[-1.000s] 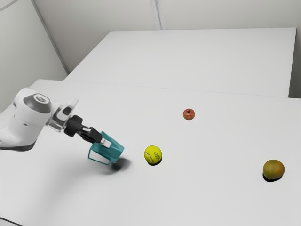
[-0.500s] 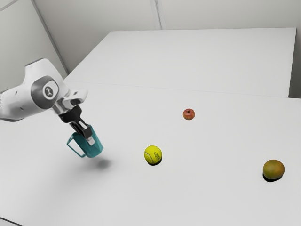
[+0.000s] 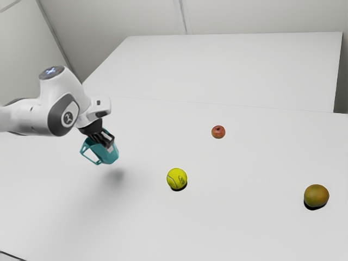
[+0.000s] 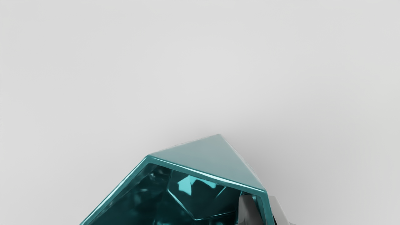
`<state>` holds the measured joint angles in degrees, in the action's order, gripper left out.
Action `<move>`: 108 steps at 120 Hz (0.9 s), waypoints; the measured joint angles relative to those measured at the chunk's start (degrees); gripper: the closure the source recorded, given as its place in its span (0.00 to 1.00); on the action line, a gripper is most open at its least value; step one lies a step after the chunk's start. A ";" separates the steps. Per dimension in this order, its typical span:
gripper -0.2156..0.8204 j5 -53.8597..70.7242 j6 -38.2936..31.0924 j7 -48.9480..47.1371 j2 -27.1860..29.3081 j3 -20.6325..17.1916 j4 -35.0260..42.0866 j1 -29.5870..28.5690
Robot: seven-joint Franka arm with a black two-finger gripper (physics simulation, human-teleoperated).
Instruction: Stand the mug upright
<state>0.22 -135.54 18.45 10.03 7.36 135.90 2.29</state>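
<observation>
My black two-finger gripper (image 3: 111, 145) pinches one wall of the tilted teal faceted mug (image 3: 109, 157) above the white table (image 3: 244, 174).

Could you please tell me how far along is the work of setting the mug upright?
Done: the gripper grips the mug by its wall, one finger inside, one outside, and holds it above the table, its shadow apart below. In hand: righting it; it leans. Left, probably: level it, lower it, release.
</observation>
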 joint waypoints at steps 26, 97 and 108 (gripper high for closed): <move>0.96 1.30 -6.20 -7.09 -0.55 -0.07 2.66 0.81; 0.96 0.74 -3.84 -17.76 -4.77 -0.16 3.09 1.41; 0.93 0.63 -3.74 -18.57 -4.90 -0.16 3.08 1.47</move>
<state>0.85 -139.28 -0.11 5.13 7.20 138.98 3.76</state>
